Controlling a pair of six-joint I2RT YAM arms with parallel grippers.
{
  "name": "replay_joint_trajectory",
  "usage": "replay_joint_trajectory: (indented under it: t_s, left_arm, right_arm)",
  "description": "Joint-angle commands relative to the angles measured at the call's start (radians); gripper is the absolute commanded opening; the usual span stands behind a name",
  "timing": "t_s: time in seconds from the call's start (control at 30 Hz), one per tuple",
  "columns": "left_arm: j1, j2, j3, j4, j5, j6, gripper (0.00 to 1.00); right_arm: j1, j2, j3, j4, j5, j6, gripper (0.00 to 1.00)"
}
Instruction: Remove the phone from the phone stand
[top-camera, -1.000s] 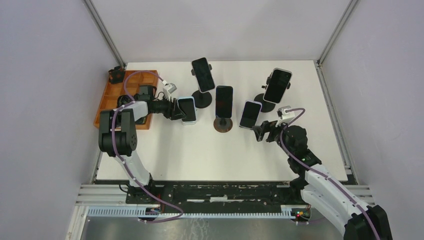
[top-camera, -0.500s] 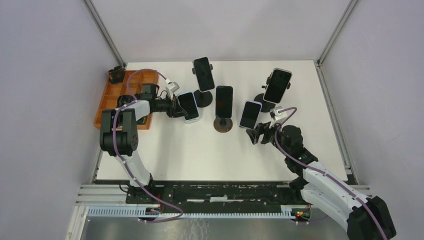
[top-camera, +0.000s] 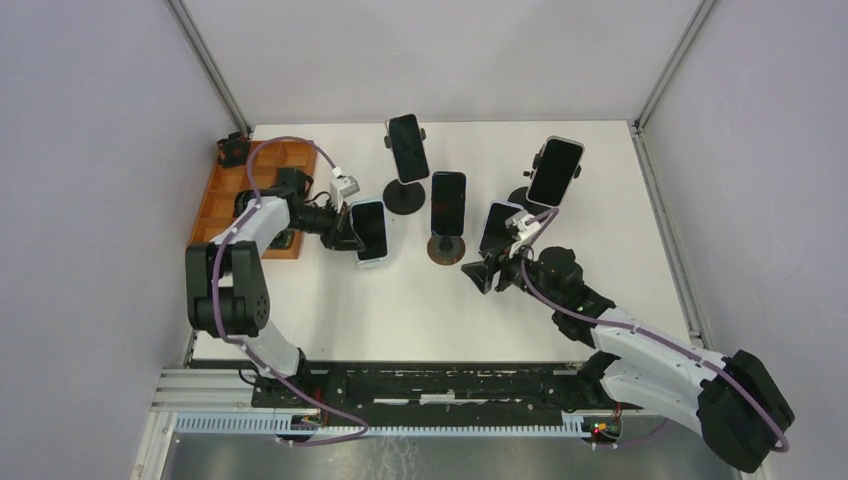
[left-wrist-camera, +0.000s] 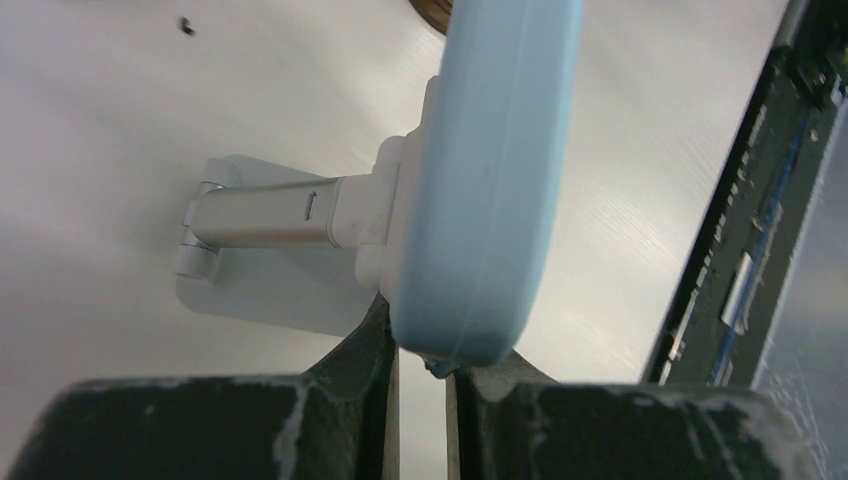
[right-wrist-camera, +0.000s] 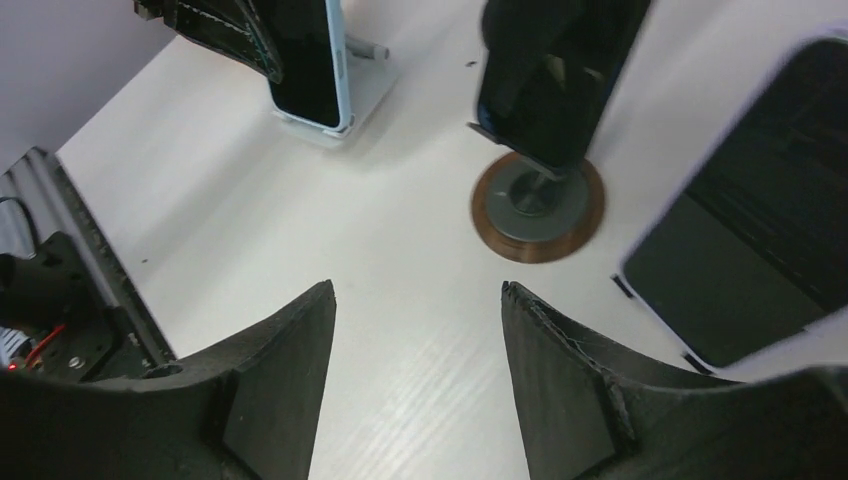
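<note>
A light-blue-cased phone (top-camera: 370, 231) sits on a white stand with a silver arm (left-wrist-camera: 265, 210) at the table's left. It is still joined to the stand's white mount. My left gripper (top-camera: 356, 232) is shut on the phone's edge; in the left wrist view the fingers pinch the blue case (left-wrist-camera: 490, 170) from both sides (left-wrist-camera: 422, 345). My right gripper (top-camera: 477, 275) is open and empty above bare table near the middle (right-wrist-camera: 418, 300). The right wrist view shows the blue phone (right-wrist-camera: 310, 60) and its stand base (right-wrist-camera: 355, 95) ahead to the left.
Several other phones stand on stands behind: one on a black stand (top-camera: 407, 148), one on a brown round base (top-camera: 448, 203), one near my right arm (top-camera: 500, 228), one at the back right (top-camera: 556, 171). An orange tray (top-camera: 222, 205) lies at the left edge.
My left gripper has swung the blue phone a little up and towards the front, still holding it. My right arm has moved left towards the table's middle, gripper still open.
</note>
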Motion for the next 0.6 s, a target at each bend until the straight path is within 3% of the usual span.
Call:
replay_joint_trajectory:
  t_s: [0.0,0.2,0.33,0.57]
  left_arm:
    - [0.004,-0.151,0.029,-0.368,0.072,0.271,0.02]
    - [0.001,-0.270,0.064,-0.619,0.134,0.389,0.02]
    - [0.000,-0.381,0.052,-0.679,0.148,0.402,0.02]
    - [-0.003,-0.512,0.024,-0.752,0.170,0.418,0.02]
  right_arm:
    - [0.102,0.092,0.085,0.138,-0.002,0.019,0.67]
    - [0.258,0.349,0.239,0.275,-0.088,0.049,0.70]
    - [0.319,0.508,0.362,0.308,-0.159,0.061,0.74]
    - [0.361,0.609,0.420,0.410,-0.224,0.110,0.71]
